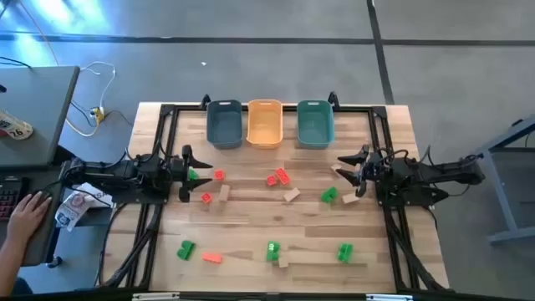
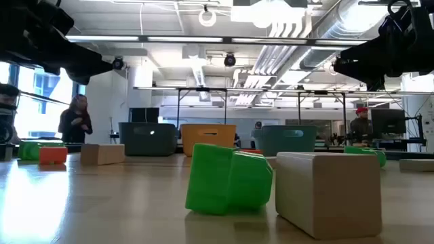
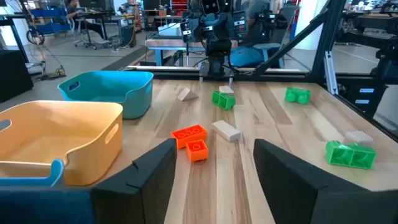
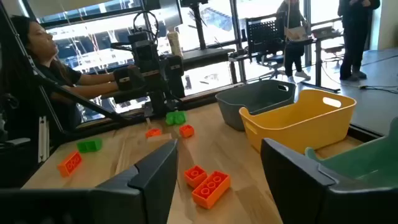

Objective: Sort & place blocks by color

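Both grippers, left [image 1: 187, 173] and right [image 1: 349, 173], hover with fingers apart, holding nothing, at the table's [image 1: 251, 267] sides; the blocks [image 1: 278, 177] lie scattered between them (red-orange, green, tan), outside the bins [image 1: 266, 124]

Only one bit of writing shows. At the far left edge of the high view, a small white thing [image 1: 12, 127] lying on the grey side desk [image 1: 38, 100] has dark marks that look like the number 26. Nothing else can be read.
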